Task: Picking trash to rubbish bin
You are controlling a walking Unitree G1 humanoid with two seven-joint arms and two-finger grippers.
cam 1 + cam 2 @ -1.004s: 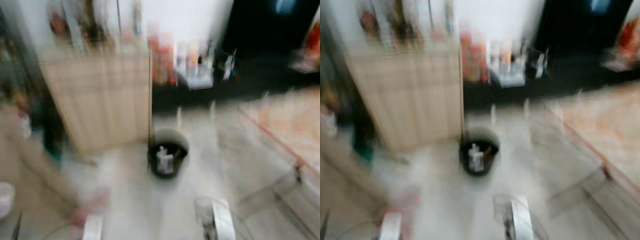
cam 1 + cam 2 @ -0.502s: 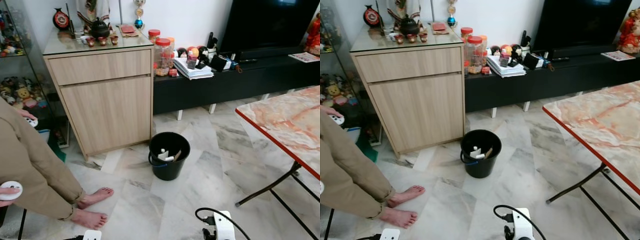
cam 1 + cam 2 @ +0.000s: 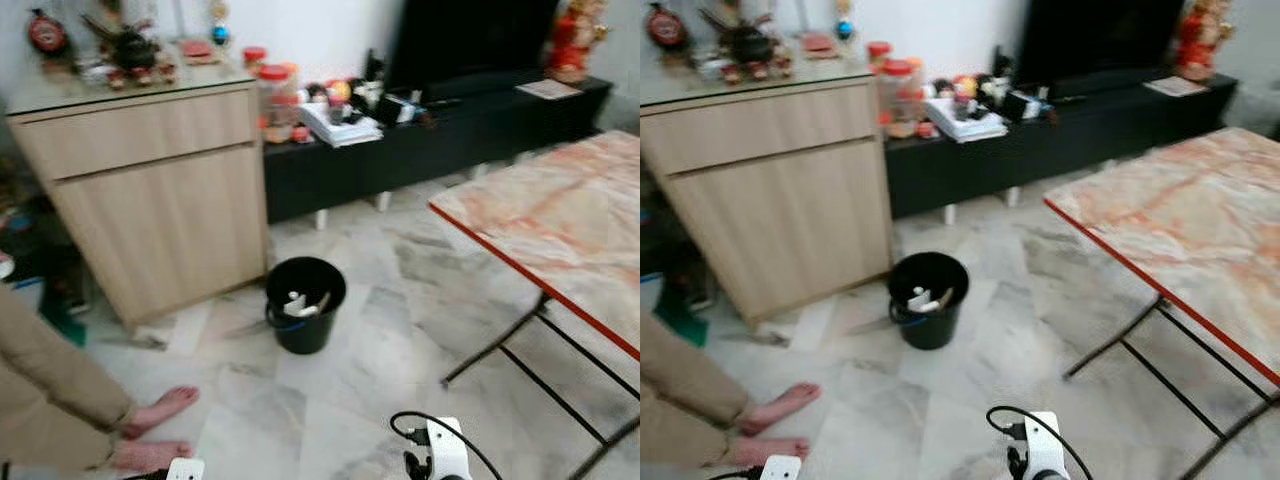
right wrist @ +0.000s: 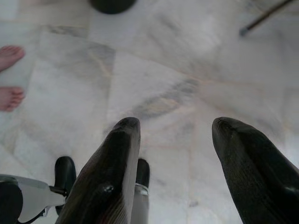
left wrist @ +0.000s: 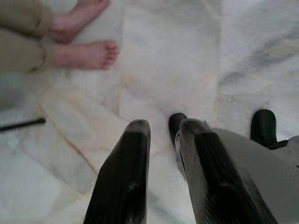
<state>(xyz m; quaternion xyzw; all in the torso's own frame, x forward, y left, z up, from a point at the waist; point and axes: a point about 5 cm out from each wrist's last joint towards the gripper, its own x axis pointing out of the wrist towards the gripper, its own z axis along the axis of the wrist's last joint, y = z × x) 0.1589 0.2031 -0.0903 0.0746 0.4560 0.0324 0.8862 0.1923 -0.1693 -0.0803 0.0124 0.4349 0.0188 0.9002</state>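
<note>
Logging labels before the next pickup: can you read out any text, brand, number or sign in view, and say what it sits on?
No text can be read.
Jars on the black TV bench: any labels too blurred.
Stack of papers on that bench: print too small to read.
Sheet near the red figure: illegible.
Black bin on the floor: no marking seen.

The left gripper [image 5: 161, 140] hangs over the marble floor [image 5: 177, 60], fingers slightly parted, near a person's bare feet [image 5: 86, 53].
</note>
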